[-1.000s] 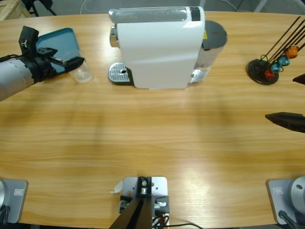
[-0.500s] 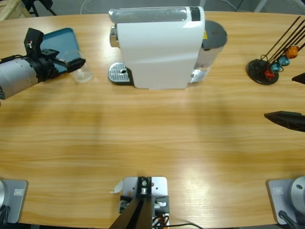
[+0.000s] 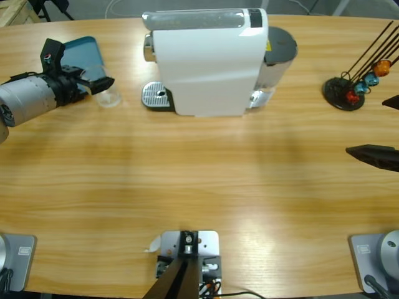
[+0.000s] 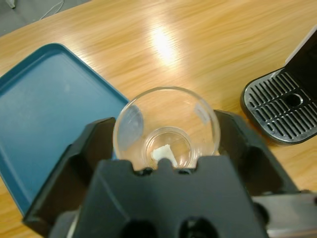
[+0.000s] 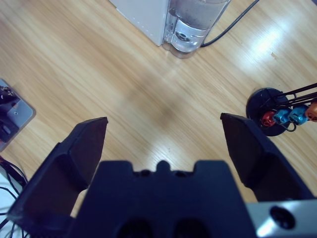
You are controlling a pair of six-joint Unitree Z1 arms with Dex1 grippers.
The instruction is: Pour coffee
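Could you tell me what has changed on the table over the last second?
The left claw and its arm have shifted slightly toward the coffee machine, beside the blue tray. The clear glass cup between the claw's jaws has barely moved and stands beside the drip tray. The white coffee machine, the capsule stand and the right claw stayed put.

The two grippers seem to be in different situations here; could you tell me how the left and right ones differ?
The left gripper has a clear glass between its jaws, beside the blue tray; the right gripper holds nothing. The left one sits low, next to the coffee machine's drip grate; the right hangs above bare table, away from the machine, near the capsule stand. Both have black jaws, but only the right one's are spread wide.
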